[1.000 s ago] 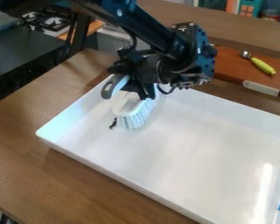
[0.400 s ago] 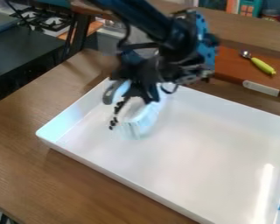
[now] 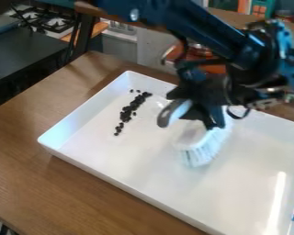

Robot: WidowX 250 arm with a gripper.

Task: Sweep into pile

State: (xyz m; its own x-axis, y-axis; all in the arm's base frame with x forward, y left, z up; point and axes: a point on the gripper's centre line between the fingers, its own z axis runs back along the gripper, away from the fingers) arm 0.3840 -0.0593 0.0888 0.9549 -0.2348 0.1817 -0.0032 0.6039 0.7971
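Your fingers (image 3: 212, 121) are clenched on the brush (image 3: 198, 140) near its handle, bristles down, likely so they can sweep. Dark bits (image 3: 128, 110) trail in a loose line left of it, near the tray's (image 3: 75, 120) far-left corner. Walls limit you there; you've got room frontward and right.

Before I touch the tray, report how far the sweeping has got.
Looks done: most dark bits sit in a narrow, clumped line in the tray. In hand: the end effector grips the brush, which stands apart from them. Left: probably drawing the trailing bits into one compact pile.
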